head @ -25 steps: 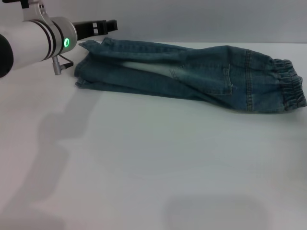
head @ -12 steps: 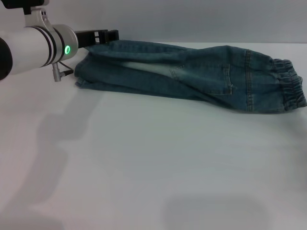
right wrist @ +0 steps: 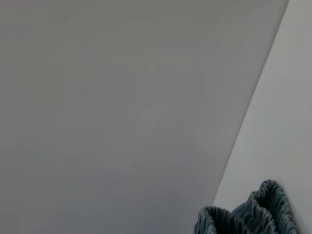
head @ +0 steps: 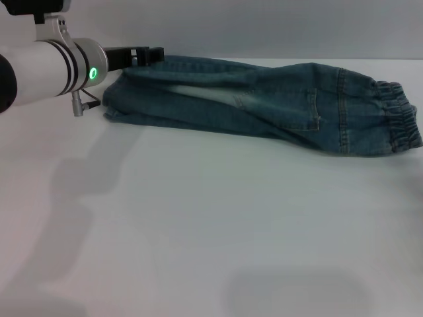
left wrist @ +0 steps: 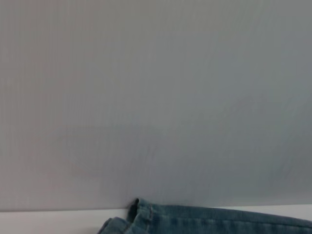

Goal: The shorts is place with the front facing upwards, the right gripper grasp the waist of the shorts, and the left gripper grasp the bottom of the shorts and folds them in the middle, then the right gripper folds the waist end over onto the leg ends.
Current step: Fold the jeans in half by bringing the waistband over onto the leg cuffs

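Shorts of blue denim lie stretched lengthwise along the far edge of the white surface, already doubled over along their length so one leg lies on top of the other. The gathered elastic waist points toward the right edge of the surface, and the leg ends point toward the left edge. A stitched pocket faces up on the top layer, nearer the waist than the hems.

The left end effector reaches in from the left edge, at the far corner of the leg ends. Its dark fingers are near the upper hem; I cannot tell whether they are touching the cloth or clear of it, or whether they are spread or pinched on the fabric. The white forearm behind it carries a lit green ring and hangs above the surface, casting a soft shadow on the near left part.

From the left wrist view, only the folded hem corner of the shorts shows against the grey wall.

The right end effector is out of sight in every view. Its wrist view catches the ruffled waistband at the edge of the surface, so it hangs near the waist end, apart from the cloth.
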{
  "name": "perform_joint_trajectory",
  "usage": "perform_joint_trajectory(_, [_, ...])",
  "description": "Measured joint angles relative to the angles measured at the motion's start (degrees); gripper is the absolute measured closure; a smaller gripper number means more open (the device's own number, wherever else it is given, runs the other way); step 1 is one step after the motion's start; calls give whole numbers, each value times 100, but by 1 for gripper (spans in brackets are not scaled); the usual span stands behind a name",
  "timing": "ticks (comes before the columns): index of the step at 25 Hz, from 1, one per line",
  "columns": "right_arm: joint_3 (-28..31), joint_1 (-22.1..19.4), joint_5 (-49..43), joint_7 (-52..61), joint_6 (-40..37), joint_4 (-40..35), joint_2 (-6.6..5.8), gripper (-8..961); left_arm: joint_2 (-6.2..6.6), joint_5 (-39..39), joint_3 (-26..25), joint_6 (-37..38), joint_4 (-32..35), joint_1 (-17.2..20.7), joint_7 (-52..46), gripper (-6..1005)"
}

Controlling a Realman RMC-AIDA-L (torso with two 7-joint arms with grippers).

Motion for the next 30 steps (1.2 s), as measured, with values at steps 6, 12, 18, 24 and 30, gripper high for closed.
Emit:
perform_joint_trajectory(6, [235,179,2,26,117,198,-18,249,1,0,-1,-103,-13,0,36,189])
perform_joint_trajectory(12, [254,194,2,174,330,296,2,249,1,0,-3,-192,-24,-9,70,189])
perform_joint_trajectory(18, [260,193,2,197,427,408,4,250,9,0,-4,-196,-26,-38,91,189])
perform_joint_trajectory(24, [256,286,2,201,570,408,2,250,4,0,-43,-194,-26,-44,157,189])
perform_joint_trajectory(30, [215,395,-4,205,752,421,-1,250,10,0,-53,-242,-26,-44,178,189])
